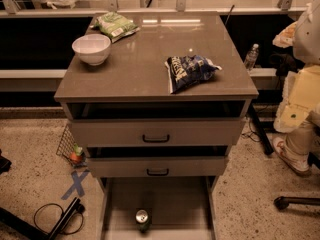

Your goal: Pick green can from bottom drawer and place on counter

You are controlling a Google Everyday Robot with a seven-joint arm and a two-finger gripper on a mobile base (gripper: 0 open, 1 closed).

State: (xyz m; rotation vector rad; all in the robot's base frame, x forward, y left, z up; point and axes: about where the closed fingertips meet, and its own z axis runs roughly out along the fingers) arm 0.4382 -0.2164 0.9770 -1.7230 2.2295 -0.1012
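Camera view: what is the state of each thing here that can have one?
green can: upright inside the bottom drawer
bottom drawer: pulled open
white bowl: upright on the counter
blue bag: lying flat on the counter
green bag: lying on the counter
water bottle: upright
gripper: open

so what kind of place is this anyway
Probably a robot test area in an office or lab, not a home kitchen: a free-standing drawer cabinet on a speckled floor, a blue tape cross marking that floor, and an office chair base at the right. The gripper is in view at the right edge.
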